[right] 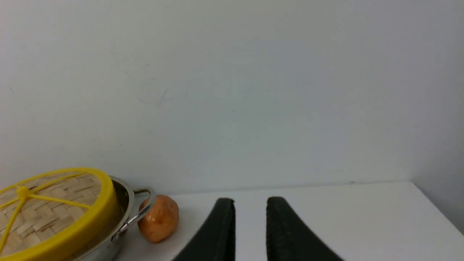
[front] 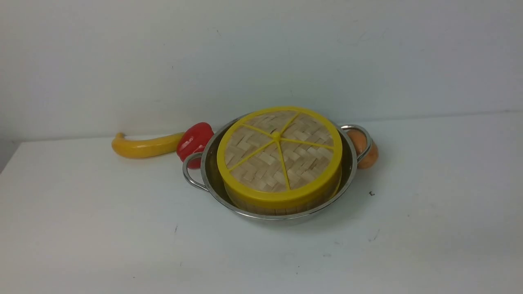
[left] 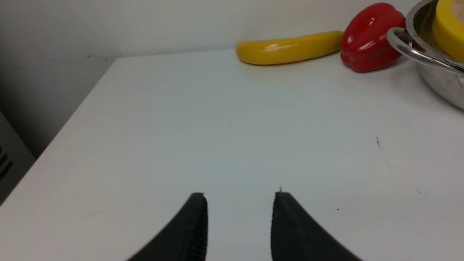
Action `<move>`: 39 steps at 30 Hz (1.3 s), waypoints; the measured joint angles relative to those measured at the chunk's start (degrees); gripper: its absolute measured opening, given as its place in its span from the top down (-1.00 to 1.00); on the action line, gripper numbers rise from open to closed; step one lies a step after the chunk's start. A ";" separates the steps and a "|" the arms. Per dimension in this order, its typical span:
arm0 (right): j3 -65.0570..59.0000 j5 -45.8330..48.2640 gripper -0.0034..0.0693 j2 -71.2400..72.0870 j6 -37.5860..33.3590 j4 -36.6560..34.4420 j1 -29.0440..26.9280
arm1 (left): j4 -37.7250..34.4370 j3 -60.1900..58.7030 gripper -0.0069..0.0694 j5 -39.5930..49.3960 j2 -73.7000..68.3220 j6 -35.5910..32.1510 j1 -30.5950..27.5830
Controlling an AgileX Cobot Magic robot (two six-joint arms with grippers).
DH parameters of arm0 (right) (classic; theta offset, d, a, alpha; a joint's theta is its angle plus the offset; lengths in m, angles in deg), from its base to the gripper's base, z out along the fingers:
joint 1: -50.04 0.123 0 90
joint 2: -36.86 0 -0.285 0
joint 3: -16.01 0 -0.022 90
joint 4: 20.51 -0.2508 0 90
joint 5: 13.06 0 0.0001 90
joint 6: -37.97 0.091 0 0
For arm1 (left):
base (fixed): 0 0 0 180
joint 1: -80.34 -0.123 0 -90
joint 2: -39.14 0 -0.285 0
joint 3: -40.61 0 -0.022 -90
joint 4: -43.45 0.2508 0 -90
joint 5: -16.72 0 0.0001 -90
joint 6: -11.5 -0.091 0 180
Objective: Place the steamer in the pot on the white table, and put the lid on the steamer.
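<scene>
I see the lid (front: 279, 150) — a woven bamboo disc with yellow rim, five yellow spokes and a small centre knob — sitting on the steamer (front: 282, 206), whose slatted side just shows inside the shiny pot (front: 212, 179) on the white table (front: 102, 228). I count one pot with two loop handles, one yellow banana (front: 145, 146), one red pepper (front: 194, 139), one orange fruit (front: 365, 149). My left gripper (left: 240, 203) and right gripper (right: 250, 206) both hang parted — empty, over bare table.
</scene>
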 joint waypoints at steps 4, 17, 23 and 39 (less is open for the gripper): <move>-4.48 0.30 0.45 2.69 -0.11 0.52 0.00 | 0.00 0.00 0.19 0.00 0.00 0.00 0.00; -10.28 4.17 0.36 3.81 1.13 2.68 0.00 | 0.00 0.00 0.19 0.00 0.00 0.00 0.00; -10.54 2.86 0.33 3.92 1.42 1.24 0.05 | 0.00 0.00 0.19 0.00 0.00 0.00 0.00; -10.54 2.30 0.25 3.92 1.42 1.59 0.05 | 0.00 0.00 0.19 0.00 0.00 0.00 0.00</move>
